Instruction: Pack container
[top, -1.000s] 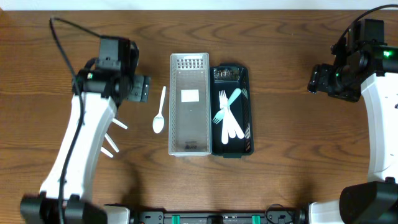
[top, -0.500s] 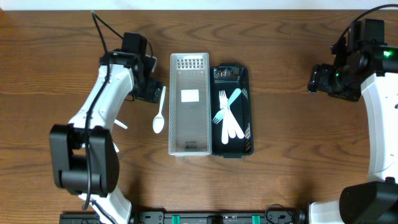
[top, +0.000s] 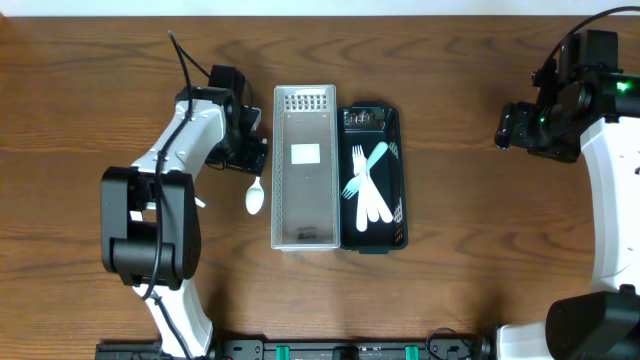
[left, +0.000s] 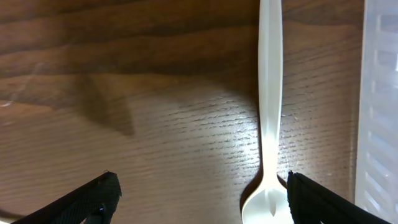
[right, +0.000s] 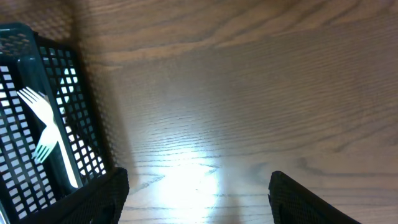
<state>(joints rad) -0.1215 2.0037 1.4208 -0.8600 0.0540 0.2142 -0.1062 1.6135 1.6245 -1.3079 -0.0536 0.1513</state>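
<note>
A white plastic spoon (top: 256, 192) lies on the table left of the clear container (top: 305, 168); it also shows in the left wrist view (left: 270, 118). My left gripper (top: 250, 152) is open and hovers over the spoon's handle (left: 198, 198), with the spoon's bowl beside its right finger. A black mesh container (top: 395, 170) beside the clear one holds white forks and a teal utensil (top: 366, 185). My right gripper (top: 508, 128) is open and empty at the far right (right: 198, 198), away from the black container's edge (right: 93, 140).
Three white utensils (top: 180, 235) lie on the table at the left, partly hidden by my left arm. The clear container's wall (left: 379, 112) stands close to the right of the spoon.
My left arm has swung right and toward the spoon, its gripper now over the spoon's handle. The right arm has not moved.
</note>
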